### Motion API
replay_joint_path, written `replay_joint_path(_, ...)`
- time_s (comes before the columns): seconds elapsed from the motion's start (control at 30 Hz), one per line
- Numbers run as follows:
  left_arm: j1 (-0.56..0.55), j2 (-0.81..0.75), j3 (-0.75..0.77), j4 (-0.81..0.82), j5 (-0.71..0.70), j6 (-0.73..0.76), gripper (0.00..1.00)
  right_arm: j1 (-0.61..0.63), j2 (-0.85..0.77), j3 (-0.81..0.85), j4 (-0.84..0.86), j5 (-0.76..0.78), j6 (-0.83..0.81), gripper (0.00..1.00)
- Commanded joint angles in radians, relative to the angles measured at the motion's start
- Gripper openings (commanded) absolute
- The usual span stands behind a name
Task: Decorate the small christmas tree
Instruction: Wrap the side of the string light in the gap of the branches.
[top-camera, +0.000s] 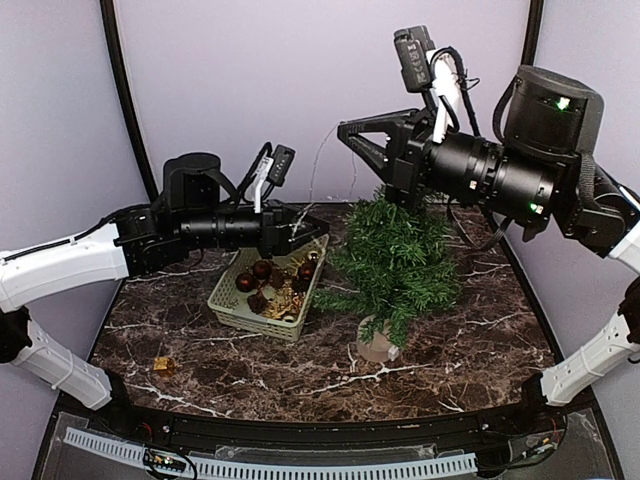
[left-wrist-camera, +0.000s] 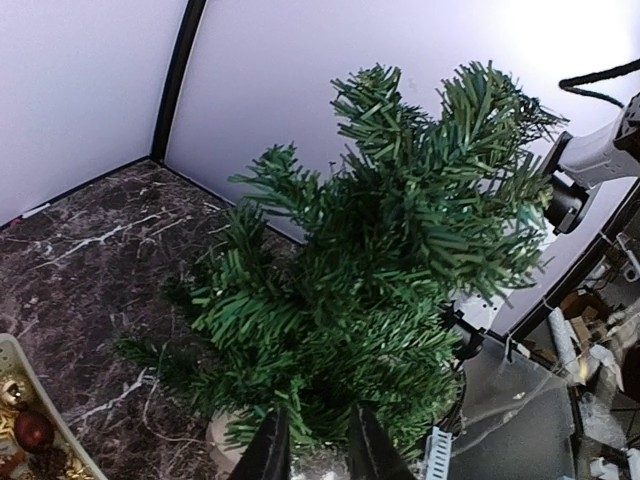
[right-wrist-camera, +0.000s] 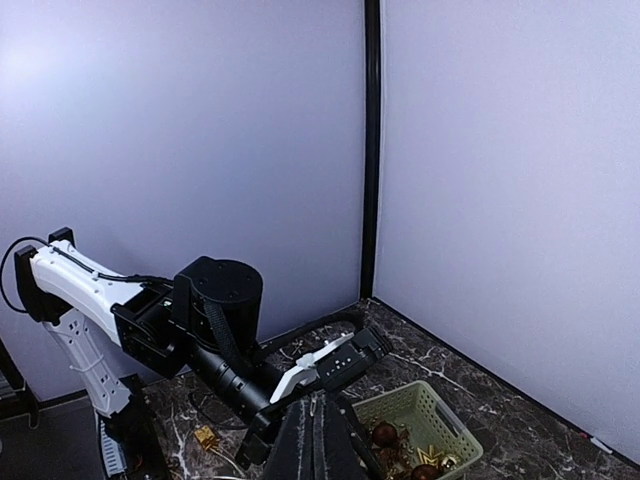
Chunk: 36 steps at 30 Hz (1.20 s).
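The small christmas tree (top-camera: 395, 260) stands right of centre on its round tan base (top-camera: 377, 345); it fills the left wrist view (left-wrist-camera: 380, 250). My left gripper (top-camera: 312, 228) hovers over the basket's far right corner, just left of the tree. Its fingers (left-wrist-camera: 268, 450) hold a silvery wire bundle (left-wrist-camera: 320, 466) between them. My right gripper (top-camera: 345, 130) is high above and left of the treetop, shut on a thin wire (right-wrist-camera: 313, 405). The wire (top-camera: 320, 160) hangs down toward the left gripper.
A pale green basket (top-camera: 225, 305) of dark red and gold ornaments sits left of the tree, also in the right wrist view (right-wrist-camera: 420, 400). A small gold gift box (top-camera: 163, 366) lies at the front left. The left arm (right-wrist-camera: 220, 340) ends below and left of the right gripper.
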Motion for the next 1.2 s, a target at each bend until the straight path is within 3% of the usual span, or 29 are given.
replay_joint_path(0.0,0.014,-0.082,-0.012,-0.029,-0.103,0.045,0.22,0.011,-0.019,-0.013,0.073,0.09,-0.017,0.0)
replay_joint_path(0.4,0.024,-0.214,0.194,-0.275,-0.658,0.396,0.23,0.011,-0.015,0.007,0.102,0.264,-0.126,0.0)
replay_joint_path(0.6,0.025,-0.208,0.215,-0.286,-0.745,0.445,0.24,0.011,-0.032,0.035,0.132,0.253,-0.167,0.0)
replay_joint_path(0.67,0.025,-0.207,0.212,-0.267,-0.692,0.435,0.27,0.01,-0.037,0.044,0.132,0.223,-0.174,0.0)
replay_joint_path(0.7,0.025,-0.209,0.204,-0.243,-0.598,0.423,0.31,0.011,-0.036,0.047,0.133,0.219,-0.175,0.0)
replay_joint_path(0.8,0.025,-0.21,0.177,-0.181,-0.355,0.373,0.61,0.01,-0.036,0.047,0.145,0.224,-0.191,0.0)
replay_joint_path(0.9,0.025,-0.211,0.129,-0.086,-0.088,0.276,0.81,0.011,-0.043,0.035,0.155,0.218,-0.189,0.0)
replay_joint_path(0.97,0.025,-0.209,0.103,-0.024,0.005,0.217,0.88,0.011,-0.055,0.011,0.171,0.197,-0.183,0.0)
replay_joint_path(1.17,0.025,-0.157,0.105,0.05,0.136,0.082,0.97,0.009,-0.101,-0.065,0.205,0.066,-0.165,0.0)
